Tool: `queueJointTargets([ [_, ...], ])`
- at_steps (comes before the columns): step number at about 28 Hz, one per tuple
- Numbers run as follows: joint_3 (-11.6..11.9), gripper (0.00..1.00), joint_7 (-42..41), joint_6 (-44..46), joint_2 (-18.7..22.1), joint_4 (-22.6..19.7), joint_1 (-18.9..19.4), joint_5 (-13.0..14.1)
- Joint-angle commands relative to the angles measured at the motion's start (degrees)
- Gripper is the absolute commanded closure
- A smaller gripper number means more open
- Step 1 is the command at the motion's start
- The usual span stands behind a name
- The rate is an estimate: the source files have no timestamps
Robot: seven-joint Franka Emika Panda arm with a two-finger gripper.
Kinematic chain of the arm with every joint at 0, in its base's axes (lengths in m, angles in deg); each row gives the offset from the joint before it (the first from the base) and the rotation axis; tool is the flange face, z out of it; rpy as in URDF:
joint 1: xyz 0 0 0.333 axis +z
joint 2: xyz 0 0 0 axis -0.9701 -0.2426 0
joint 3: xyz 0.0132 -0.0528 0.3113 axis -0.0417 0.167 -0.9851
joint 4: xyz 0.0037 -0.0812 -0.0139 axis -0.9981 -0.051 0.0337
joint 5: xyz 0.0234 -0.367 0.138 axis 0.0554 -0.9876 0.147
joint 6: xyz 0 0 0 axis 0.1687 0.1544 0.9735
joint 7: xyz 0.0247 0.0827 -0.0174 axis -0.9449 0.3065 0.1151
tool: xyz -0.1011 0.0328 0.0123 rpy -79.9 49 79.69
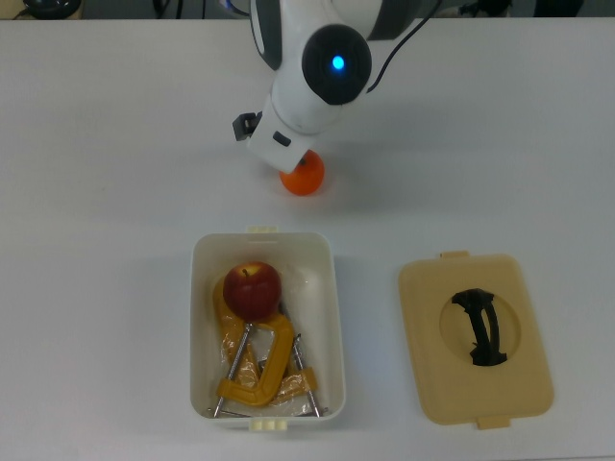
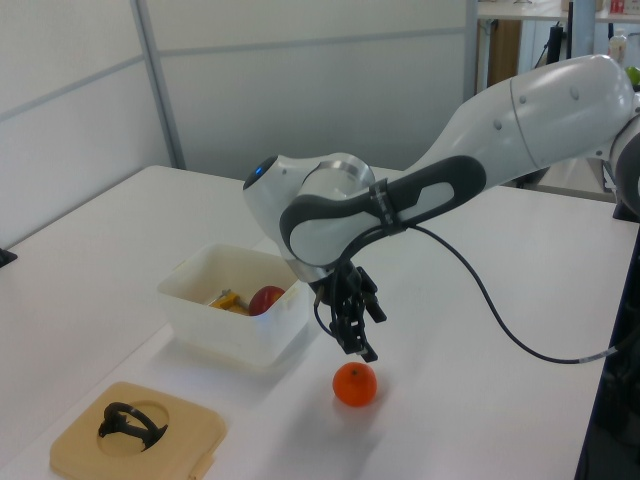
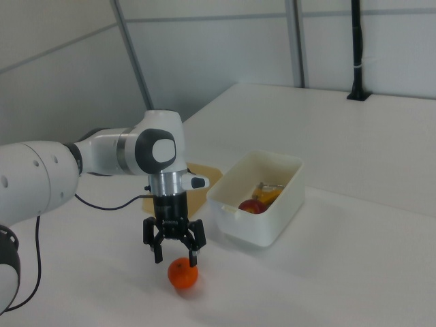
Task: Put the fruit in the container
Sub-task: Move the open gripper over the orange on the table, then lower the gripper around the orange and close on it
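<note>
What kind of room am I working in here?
Probably a lab or test room. A plain white table holds only the tub, the orange and a lid; bare panel walls stand behind, and cabled equipment shows beyond the arm.

Glossy white plastic tub, matt beige lid, smooth shiny apple, yellow metal clamps
</note>
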Motion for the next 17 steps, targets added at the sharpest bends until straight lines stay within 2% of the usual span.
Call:
queueJointTargets([
  [1,0.17,0.0,-0.93,-3.57,-1.35,-1.99,1.85,-2.61],
  [7,0.17,0.0,0.47,-6.13,-2.41,-4.63,3.7,-5.07],
  [17,0.08,0.0,0.83,-11.49,-3.99,-4.46,3.88,-6.3],
])
